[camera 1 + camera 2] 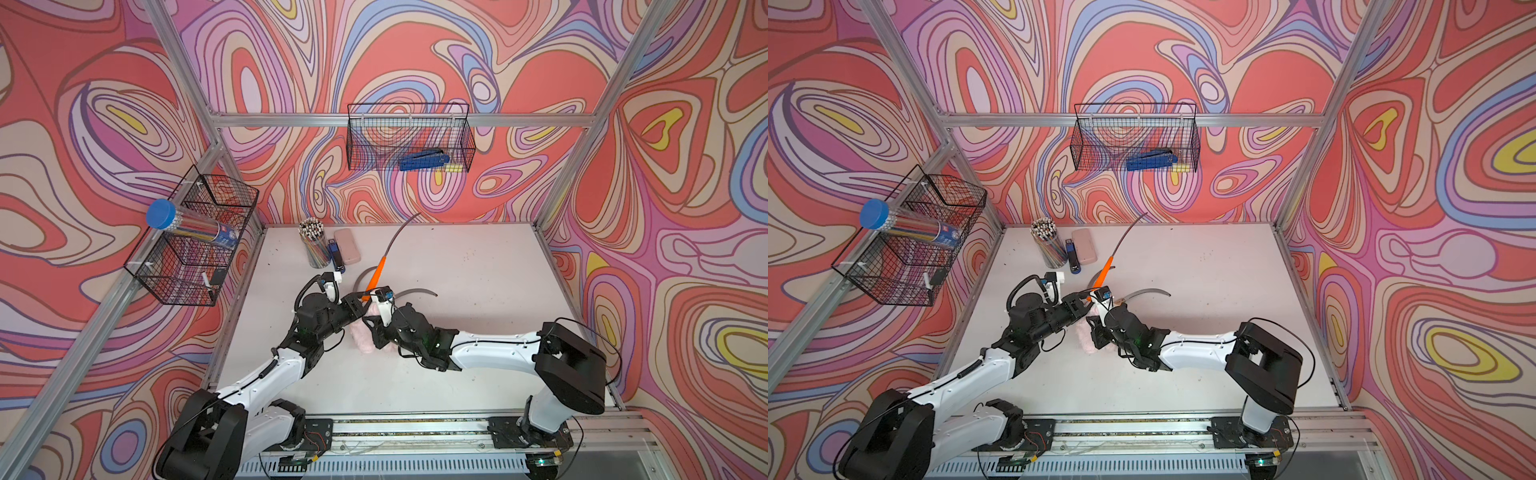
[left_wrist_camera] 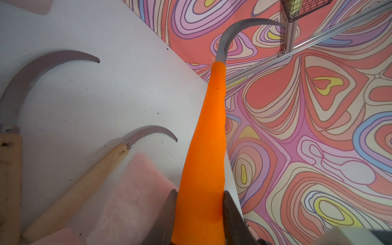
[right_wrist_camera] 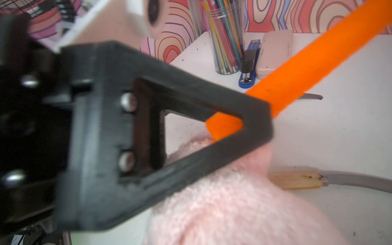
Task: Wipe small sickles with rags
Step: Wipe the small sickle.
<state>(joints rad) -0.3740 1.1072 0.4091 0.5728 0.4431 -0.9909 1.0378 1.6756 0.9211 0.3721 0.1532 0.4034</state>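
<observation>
My L gripper (image 2: 199, 214) is pinching the orange sickle (image 2: 212, 127) by the handle butt, mid-frame in both top views, blade angled up. R gripper (image 1: 371, 322) pressed closed, prob on rag (image 1: 362, 338) just below. Sickle likely stiff, light, blade sharp: I hold handle only. Rag floppy.

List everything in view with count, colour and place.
orange-handled sickle: one, orange handle, grey blade, raised above the table
wooden-handled sickles: two, pale handles, grey blades, lying on the table
rag: one, pale pink, fluffy, against the orange handle's end
pencil cup: one, clear, far left of the table
stapler: one, blue, beside the cup
case: one, pink, beside the stapler
wire baskets: two, black, left wall and back wall
pencil tube: one, blue cap, in the left basket
blue tool: one, in the back basket
left gripper: one, black, shut on the orange handle
right gripper: one, black, shut on the rag
</observation>
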